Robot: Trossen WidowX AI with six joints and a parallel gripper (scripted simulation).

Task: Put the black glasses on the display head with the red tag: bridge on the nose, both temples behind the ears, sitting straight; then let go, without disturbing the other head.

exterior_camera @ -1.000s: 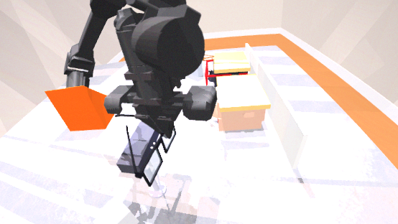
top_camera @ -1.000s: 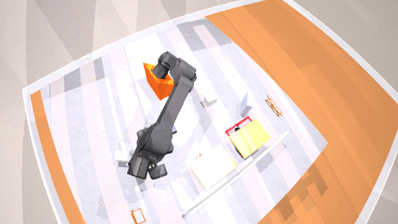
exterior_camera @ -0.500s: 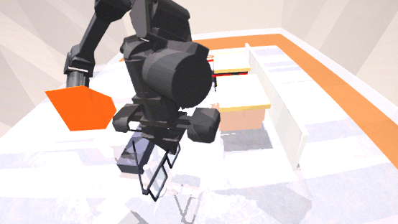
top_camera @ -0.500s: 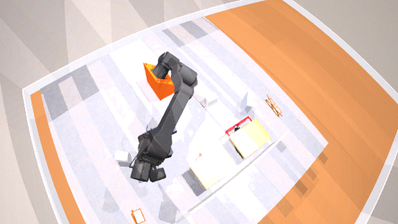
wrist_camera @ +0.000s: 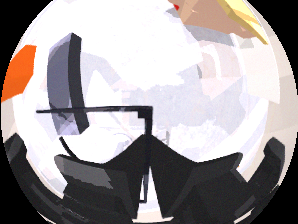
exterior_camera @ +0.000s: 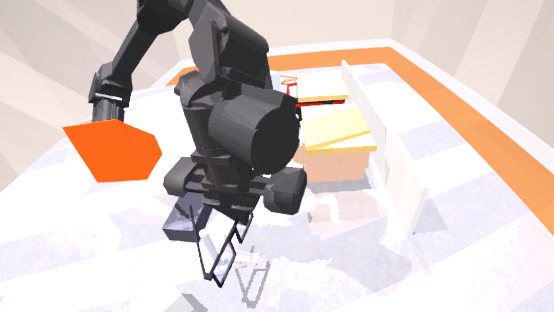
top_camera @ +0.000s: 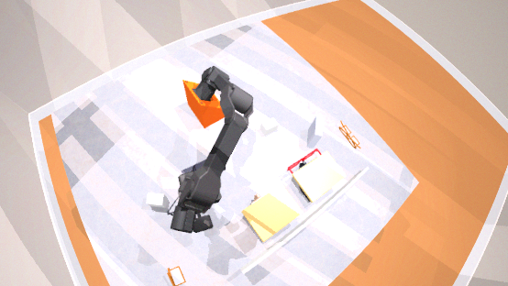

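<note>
My gripper (exterior_camera: 245, 218) (wrist_camera: 147, 137) is shut on the black glasses (exterior_camera: 208, 276) (wrist_camera: 95, 109). They hang beneath the fingers above the table, steeply tilted in the exterior view, with their shadow beside them. In the wrist view one thin temple runs left from the frame corner. The nearer display head (top_camera: 270, 215) (exterior_camera: 336, 166), with a yellow top, stands right of the gripper in the exterior view, apart from it. The farther display head (top_camera: 318, 179) (exterior_camera: 322, 90) stands behind it with red glasses (top_camera: 303, 159) (exterior_camera: 291, 89) at its front. I cannot make out the red tag.
A dark grey case (exterior_camera: 185, 225) (wrist_camera: 60, 85) lies beside the held glasses. A low white wall (top_camera: 307, 220) (exterior_camera: 400, 175) runs beside both heads. An orange block (top_camera: 204, 112) (exterior_camera: 115, 155) is by the arm's base. Orange glasses (top_camera: 349, 136) lie beyond the farther head.
</note>
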